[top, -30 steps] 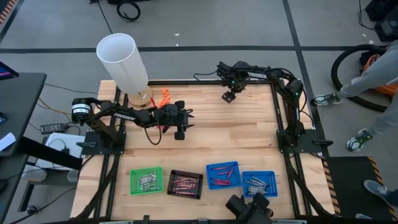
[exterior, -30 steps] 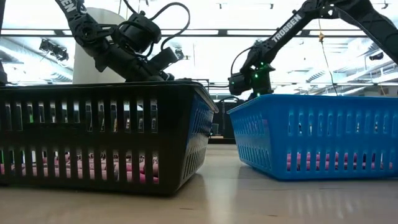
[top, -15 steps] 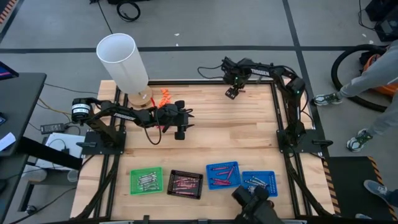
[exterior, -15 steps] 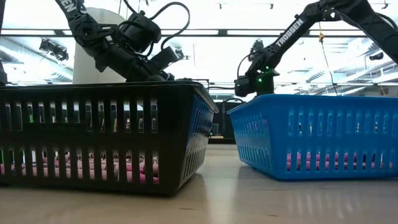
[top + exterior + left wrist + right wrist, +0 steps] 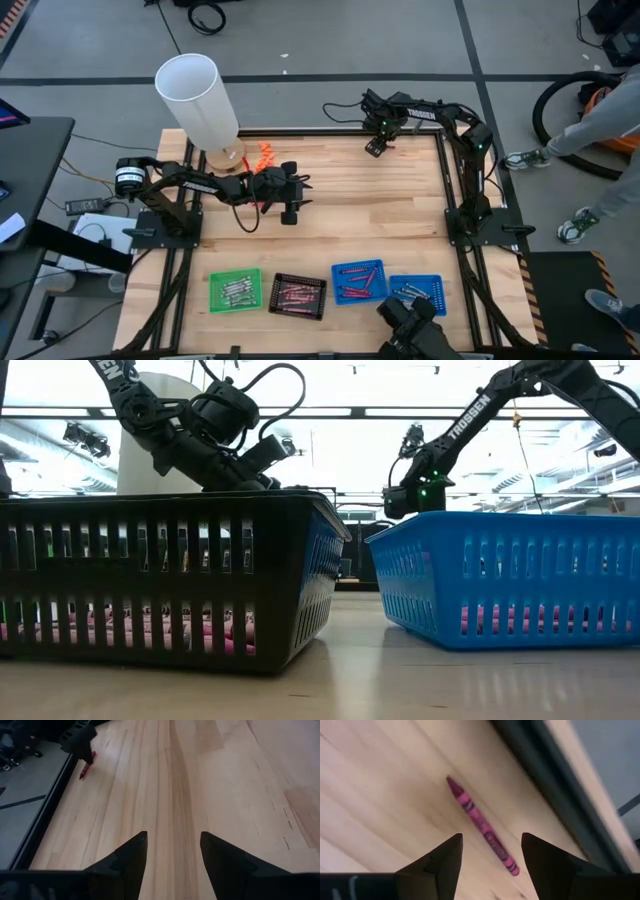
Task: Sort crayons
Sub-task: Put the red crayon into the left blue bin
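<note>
Right gripper [image 5: 490, 862] hangs with its dark fingers part open and empty, right above a slim magenta wax crayon [image 5: 481, 826] lying flat on the pale wooden table [image 5: 375, 795], close beside the dark frame rail [image 5: 545, 780] at the far edge. The crayon lies slanted across the gap, so turn the wrist to straddle its width, drop straight and pinch mid-length. Left gripper [image 5: 170, 855] waits open over bare boards mid-table.

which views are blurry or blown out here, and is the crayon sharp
Low view: ceiling lights blow out the background, leaving the arms as silhouettes. Right wrist view: the crayon reads fairly clearly between the right claw fingers, while the table edge beyond smears. High view: even light, no glare.
</note>
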### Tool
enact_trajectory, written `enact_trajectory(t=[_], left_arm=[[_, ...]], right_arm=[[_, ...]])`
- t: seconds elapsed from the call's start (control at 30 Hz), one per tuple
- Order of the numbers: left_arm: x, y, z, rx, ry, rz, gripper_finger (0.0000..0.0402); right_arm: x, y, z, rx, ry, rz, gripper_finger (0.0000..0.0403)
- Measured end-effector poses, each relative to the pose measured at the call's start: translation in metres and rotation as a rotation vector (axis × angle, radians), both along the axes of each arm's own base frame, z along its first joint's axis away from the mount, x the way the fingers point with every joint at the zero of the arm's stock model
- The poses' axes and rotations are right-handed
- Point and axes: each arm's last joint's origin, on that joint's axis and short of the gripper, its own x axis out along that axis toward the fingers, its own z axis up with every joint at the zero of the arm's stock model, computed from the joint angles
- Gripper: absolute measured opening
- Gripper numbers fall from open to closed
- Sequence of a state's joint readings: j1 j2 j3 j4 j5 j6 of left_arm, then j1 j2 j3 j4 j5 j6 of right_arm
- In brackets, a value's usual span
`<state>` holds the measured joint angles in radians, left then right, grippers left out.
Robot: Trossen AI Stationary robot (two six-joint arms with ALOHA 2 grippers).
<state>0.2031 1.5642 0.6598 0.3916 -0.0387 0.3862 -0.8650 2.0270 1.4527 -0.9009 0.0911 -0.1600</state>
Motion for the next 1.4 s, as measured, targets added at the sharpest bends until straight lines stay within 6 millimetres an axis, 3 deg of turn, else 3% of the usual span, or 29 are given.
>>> enact_trajectory(t=[0.17, 0.43, 0.83, 1.2, 1.4], left_arm=[[0.0, 0.0, 0.0, 0.0, 0.0, 0.0, 0.0194], [0.0, 0.0, 0.0, 0.0, -0.001, 0.0, 0.0194], [0.0, 0.0, 0.0, 0.001, -0.001, 0.0, 0.0194], [-0.001, 0.0, -0.002, 0.008, 0.024, -0.007, 0.0194], [-0.007, -0.001, 0.002, -0.011, 0.059, 0.0, 0.0194]], right_arm=[[-0.004, 0.006, -0.011, 0.019, 0.007, -0.017, 0.0206], [-0.003, 0.013, -0.012, 0.064, 0.016, 0.005, 0.0192], [0.005, 0.023, -0.013, 0.088, 0.032, 0.061, 0.0131], [0.016, 0.038, -0.014, 0.107, 0.058, 0.12, 0.0035], [0.024, 0.053, -0.011, 0.177, 0.085, 0.138, 0.0032]])
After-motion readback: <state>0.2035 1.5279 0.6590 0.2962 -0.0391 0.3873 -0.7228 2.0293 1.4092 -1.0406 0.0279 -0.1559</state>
